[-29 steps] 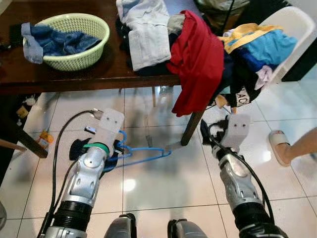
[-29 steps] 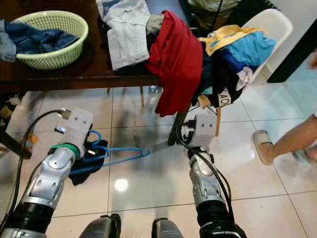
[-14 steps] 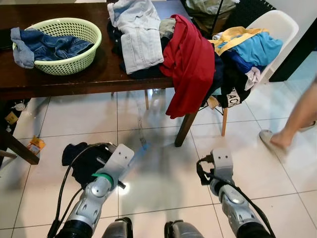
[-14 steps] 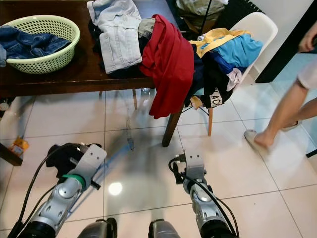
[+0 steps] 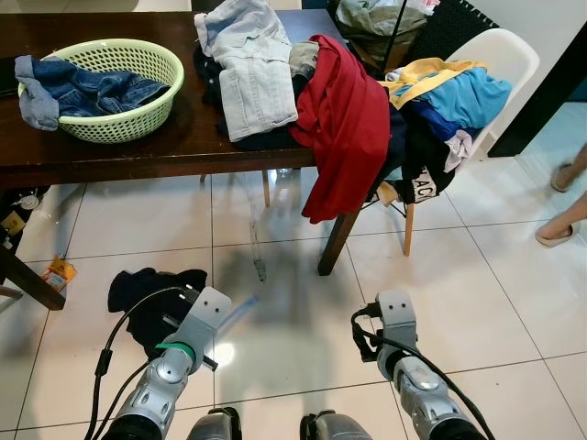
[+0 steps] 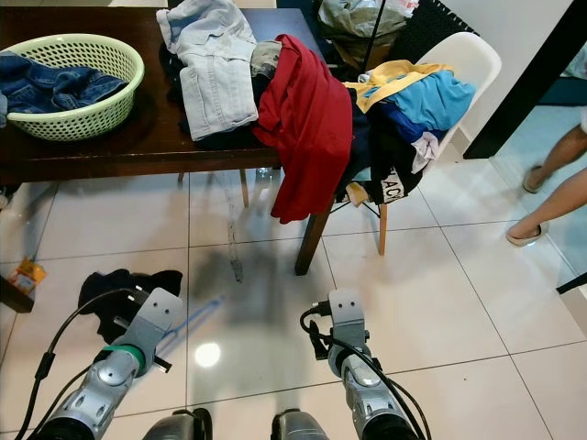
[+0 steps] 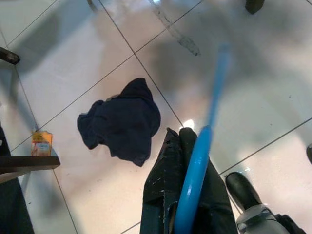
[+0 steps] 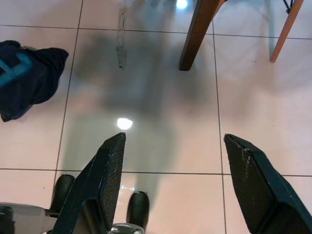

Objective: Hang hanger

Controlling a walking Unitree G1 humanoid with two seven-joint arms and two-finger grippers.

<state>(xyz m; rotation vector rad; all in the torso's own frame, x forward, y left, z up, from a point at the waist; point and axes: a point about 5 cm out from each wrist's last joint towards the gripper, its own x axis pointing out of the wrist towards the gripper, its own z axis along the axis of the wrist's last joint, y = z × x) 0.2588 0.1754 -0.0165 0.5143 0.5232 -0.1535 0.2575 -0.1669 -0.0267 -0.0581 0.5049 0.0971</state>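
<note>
Left gripper (image 7: pixel 187 195) clamped on blue hanger (image 7: pixel 209 117), right gripper (image 8: pixel 178 190) wide and empty; risks snagging table leg (image 5: pixel 337 240) or slipping while walking.

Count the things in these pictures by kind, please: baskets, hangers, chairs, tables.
Baskets: 1, the green laundry basket on the table.
Hangers: 1, the blue hanger held in the left gripper.
Chairs: 1, the white chair piled with clothes.
Tables: 1, the dark wooden table.
Total: 4.
</note>
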